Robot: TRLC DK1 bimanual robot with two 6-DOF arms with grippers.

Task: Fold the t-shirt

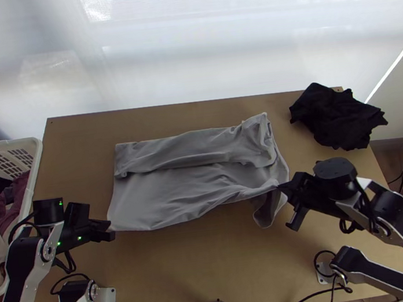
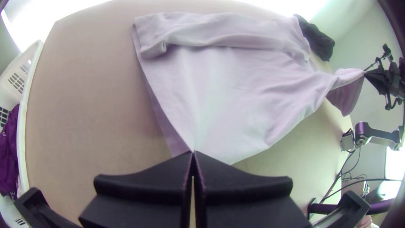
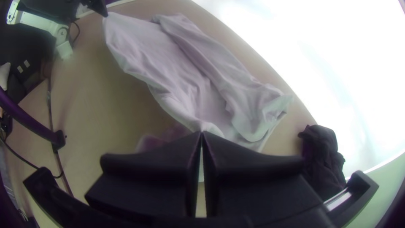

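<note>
The grey t-shirt point(image 1: 171, 189) lies across the middle of the table, its far part folded over in a long strip. My left gripper point(image 1: 112, 230) is at its near left corner; in the left wrist view the left gripper point(image 2: 193, 153) is shut on that corner of the t-shirt point(image 2: 236, 93). At the near right edge is my right gripper point(image 1: 281, 187). The right wrist view has the right gripper point(image 3: 201, 132) shut on the edge of the t-shirt point(image 3: 168, 63), with a loose flap hanging beside it. Between the two grippers the near edge looks lifted.
A black cloth point(image 1: 334, 115) lies bunched at the table's far right corner. A white basket point(image 1: 37, 155) with clothes in it stands at the left edge. Cables point(image 1: 311, 297) run along the near edge of the table point(image 1: 180, 270).
</note>
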